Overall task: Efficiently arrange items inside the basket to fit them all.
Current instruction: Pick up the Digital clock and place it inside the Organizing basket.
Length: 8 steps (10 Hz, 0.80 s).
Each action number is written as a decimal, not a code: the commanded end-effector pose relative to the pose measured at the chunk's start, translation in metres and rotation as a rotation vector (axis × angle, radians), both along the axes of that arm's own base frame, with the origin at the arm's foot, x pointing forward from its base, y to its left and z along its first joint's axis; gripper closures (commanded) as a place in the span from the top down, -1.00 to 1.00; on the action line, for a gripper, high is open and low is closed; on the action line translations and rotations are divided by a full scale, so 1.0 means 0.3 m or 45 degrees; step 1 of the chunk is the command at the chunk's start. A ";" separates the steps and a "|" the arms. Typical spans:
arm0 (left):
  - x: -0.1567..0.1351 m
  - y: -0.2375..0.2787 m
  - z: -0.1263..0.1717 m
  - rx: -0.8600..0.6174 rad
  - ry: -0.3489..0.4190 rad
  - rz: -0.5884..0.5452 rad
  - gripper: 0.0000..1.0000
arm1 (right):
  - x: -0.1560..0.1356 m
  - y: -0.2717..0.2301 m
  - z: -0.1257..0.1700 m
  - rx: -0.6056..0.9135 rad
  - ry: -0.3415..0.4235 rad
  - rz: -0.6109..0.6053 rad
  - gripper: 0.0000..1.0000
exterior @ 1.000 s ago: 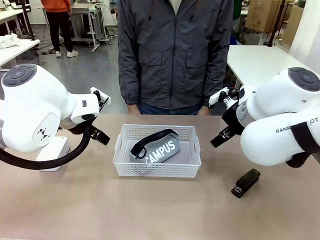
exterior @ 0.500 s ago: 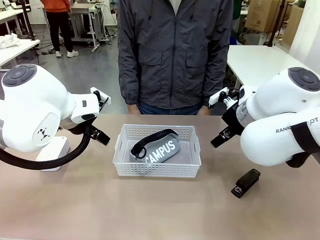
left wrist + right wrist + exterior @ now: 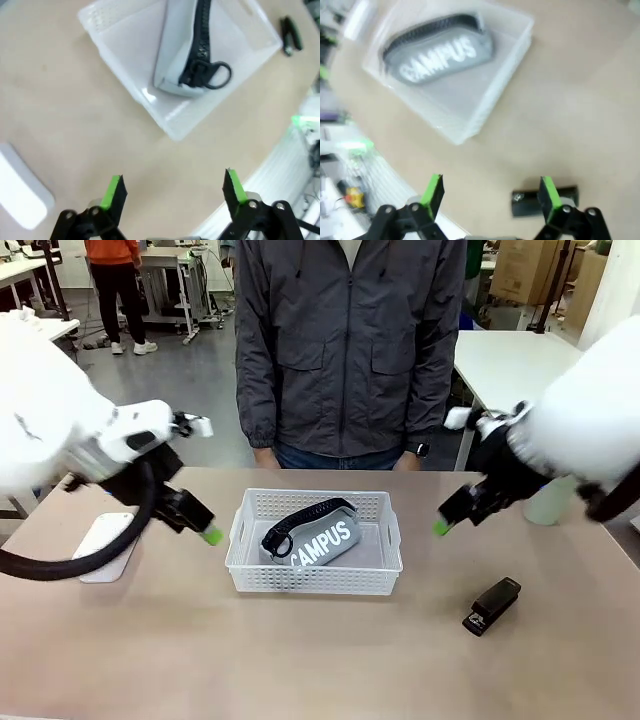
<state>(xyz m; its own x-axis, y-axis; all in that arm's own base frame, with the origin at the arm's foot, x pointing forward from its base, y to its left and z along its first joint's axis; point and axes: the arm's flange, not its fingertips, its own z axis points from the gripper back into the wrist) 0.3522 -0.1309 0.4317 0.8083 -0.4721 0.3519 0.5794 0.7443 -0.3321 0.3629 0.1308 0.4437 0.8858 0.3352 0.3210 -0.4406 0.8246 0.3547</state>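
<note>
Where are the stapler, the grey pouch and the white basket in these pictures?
black stapler [image 3: 492,606]: front view, middle of its body.
grey pouch [image 3: 322,543]: front view, on the CAMPUS lettering.
white basket [image 3: 313,581]: front view, near lattice wall.

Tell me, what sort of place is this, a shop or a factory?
Probably a robotics lab or workshop. Two white robot arms reach over a table facing a person; behind stand more workbenches and stacked cardboard boxes.

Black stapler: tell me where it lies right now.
Front view: the black stapler lies on the table at the robot's right, outside the basket, off its near right corner.
</note>
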 end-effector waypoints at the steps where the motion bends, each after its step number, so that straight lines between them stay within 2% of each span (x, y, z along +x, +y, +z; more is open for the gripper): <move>1: -0.045 0.168 0.151 -0.250 0.084 0.049 1.00 | -0.071 -0.169 0.173 0.454 0.138 -0.020 1.00; 2: -0.090 0.301 0.216 -0.435 0.068 0.125 1.00 | -0.118 -0.289 0.237 0.616 0.178 -0.027 1.00; 4: -0.182 0.602 0.290 -0.675 -0.021 0.380 1.00 | -0.236 -0.581 0.325 0.851 0.075 -0.287 1.00; 6: -0.270 0.850 0.258 -0.916 -0.062 0.534 1.00 | -0.338 -0.832 0.302 1.025 0.012 -0.517 1.00; 8: -0.331 0.990 0.185 -1.064 -0.071 0.686 1.00 | -0.416 -0.999 0.226 1.162 -0.035 -0.659 1.00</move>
<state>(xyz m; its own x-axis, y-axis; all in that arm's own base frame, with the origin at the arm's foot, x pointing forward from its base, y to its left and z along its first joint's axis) 0.2522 0.1786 0.5099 0.8269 0.3475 0.4421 0.2367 0.4980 -0.8343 0.2350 -0.1701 0.5279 0.8631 -0.4244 0.2737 -0.0970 0.3926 0.9146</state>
